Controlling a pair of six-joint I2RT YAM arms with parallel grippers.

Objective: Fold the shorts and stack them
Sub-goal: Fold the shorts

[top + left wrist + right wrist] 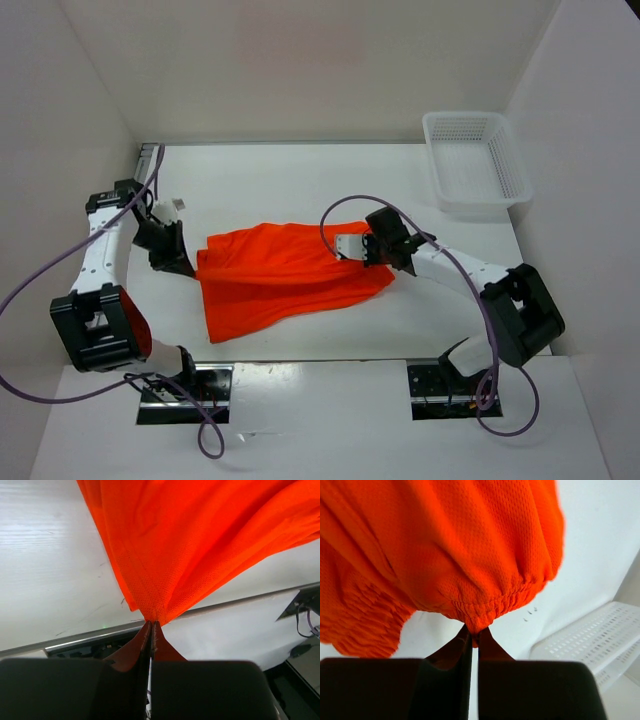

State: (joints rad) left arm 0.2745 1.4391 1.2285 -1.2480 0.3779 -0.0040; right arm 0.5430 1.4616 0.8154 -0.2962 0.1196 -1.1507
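Shorts of bright orange mesh fabric stretch between the two tools, over the white desk. The left tool is clenched on the cloth's left corner. In the left wrist view its two dark fingers are pressed together with a stitched seam pinched at their tips, and the fabric fans out from that point away from the tool. The right tool is clenched on the opposite side. Its wrist view shows the fingers closed on a small bunch of the gathered elastic waistband, with the rest of the garment billowing beyond the fingertips and to their left.

From overhead, a fold in the shorts runs roughly straight from one tool to the other. The larger part of the cloth spreads from that line toward the arm bases, reaching furthest just below the left tool. Whether that lower part lies on the desk or hangs just over it cannot be told.

A white mesh basket sits well apart from the right tool, beyond it and to its right at the desk's far corner. Its latticed wall also shows at the right of the right wrist view.
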